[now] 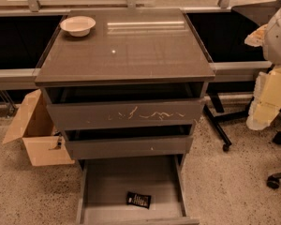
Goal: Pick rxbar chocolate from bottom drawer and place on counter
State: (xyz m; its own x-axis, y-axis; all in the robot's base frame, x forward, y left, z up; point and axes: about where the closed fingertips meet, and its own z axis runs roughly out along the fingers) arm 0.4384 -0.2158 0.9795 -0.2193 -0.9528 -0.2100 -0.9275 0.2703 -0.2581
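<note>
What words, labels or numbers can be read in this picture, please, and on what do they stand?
The rxbar chocolate in the bottom drawer: pale lettering, too small to read.
The bowl, counter, cardboard box: no text.
The gripper is in view beside a white arm part at the right edge, unlettered.

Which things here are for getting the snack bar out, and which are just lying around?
For the job: rxbar chocolate, lying in the open bottom drawer; counter, where it goes; gripper, in view at the right edge.

Just lying about: white bowl on the counter's back left corner; cardboard box on the floor, left of the cabinet; scratched top drawer; middle drawer.
</note>
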